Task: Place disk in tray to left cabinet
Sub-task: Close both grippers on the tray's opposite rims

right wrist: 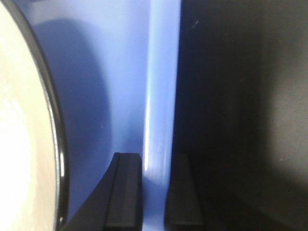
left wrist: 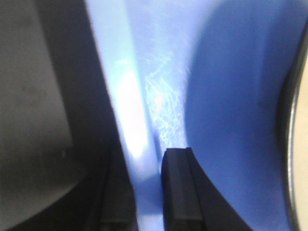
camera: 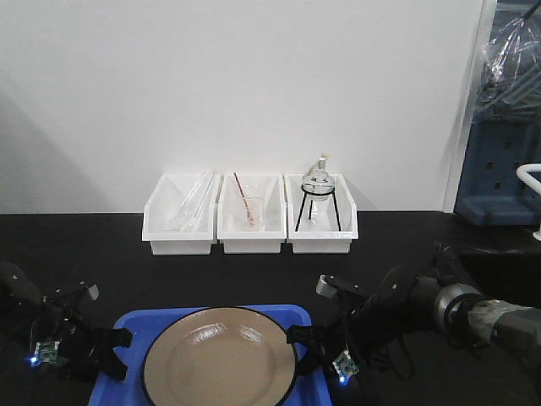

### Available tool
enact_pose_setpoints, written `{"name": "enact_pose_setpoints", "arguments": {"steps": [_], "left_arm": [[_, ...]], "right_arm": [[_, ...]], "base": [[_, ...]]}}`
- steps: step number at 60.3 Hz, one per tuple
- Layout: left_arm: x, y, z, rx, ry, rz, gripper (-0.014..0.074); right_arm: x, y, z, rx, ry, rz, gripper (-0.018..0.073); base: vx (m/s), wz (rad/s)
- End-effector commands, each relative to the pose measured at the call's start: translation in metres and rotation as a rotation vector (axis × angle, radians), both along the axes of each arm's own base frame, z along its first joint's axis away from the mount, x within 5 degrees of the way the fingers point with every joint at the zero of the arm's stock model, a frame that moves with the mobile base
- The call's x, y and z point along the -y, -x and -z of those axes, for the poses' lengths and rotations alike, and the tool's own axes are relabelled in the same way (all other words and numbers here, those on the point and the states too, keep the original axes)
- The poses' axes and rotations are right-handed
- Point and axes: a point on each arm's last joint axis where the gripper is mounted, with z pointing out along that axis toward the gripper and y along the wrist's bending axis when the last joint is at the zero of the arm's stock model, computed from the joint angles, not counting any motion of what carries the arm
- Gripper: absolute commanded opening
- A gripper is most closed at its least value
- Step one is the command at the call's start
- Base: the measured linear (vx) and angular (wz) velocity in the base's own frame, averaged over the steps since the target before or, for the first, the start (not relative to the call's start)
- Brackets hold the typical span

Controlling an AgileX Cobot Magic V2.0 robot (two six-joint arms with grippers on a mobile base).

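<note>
The tan disk with its black rim lies flat in the blue tray at the front edge of the black table. My left gripper is at the tray's left side. In the left wrist view the left gripper is shut on the tray's rim, one finger inside and one outside, and the disk's edge shows at the right. My right gripper is at the tray's right side. The right wrist view shows it shut on the rim, beside the disk. The left cabinet is out of view.
Three white bins stand in a row against the white wall at the back of the table. They hold glassware, including a flask on a black stand. A blue object stands at the far right.
</note>
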Motion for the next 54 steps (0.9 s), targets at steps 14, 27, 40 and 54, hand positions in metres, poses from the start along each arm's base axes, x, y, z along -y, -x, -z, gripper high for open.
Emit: {"name": "enact_pose_setpoints", "arguments": {"steps": [14,27,40,54], "left_arm": [[0.015,-0.007,-0.039,0.06,0.17,-0.158,-0.0003],[0.016,-0.004,-0.039,0.006,0.198,-0.185,-0.0002],[0.018,-0.001,-0.042,-0.031,0.219,-0.184,-0.0002],[0.019,-0.006,-0.069,-0.038,0.227,-0.179,-0.0002]], "right_arm": [[-0.009,-0.001,-0.045,0.03,-0.132,0.109,-0.0003],[-0.009,0.002,-0.054,0.022,-0.137,0.105,-0.0003],[-0.009,0.005,-0.065,0.021,-0.152,0.12,-0.0003],[-0.007,0.011,-0.085,0.031,-0.161,0.119,-0.0003]], "base": [[0.0,0.0],[0.0,0.0],[0.0,0.0],[0.0,0.0]]}}
